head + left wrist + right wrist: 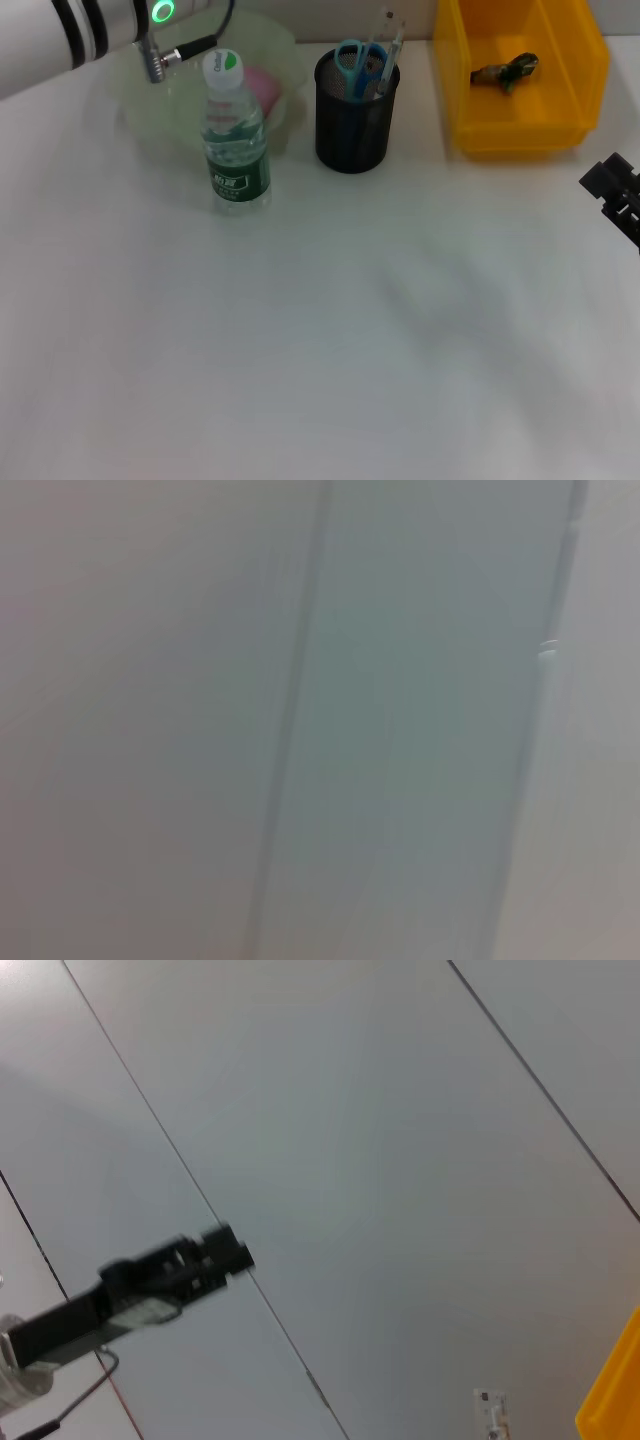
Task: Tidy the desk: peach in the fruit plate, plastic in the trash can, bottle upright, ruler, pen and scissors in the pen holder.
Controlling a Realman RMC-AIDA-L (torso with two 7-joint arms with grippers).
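Note:
The water bottle, with a green label and a white-green cap, stands upright on the white desk. Behind it, a pale translucent fruit plate holds the pink peach. The black mesh pen holder holds the blue scissors, a clear ruler and a pen. Crumpled plastic lies in the yellow bin. My left arm is raised at the back left above the plate. A black gripper, seemingly the left one, shows far off in the right wrist view. My right gripper is at the right edge.
The desk in front of the bottle and holder is bare white surface. The left wrist view shows only grey wall panels. A yellow corner of the bin shows in the right wrist view.

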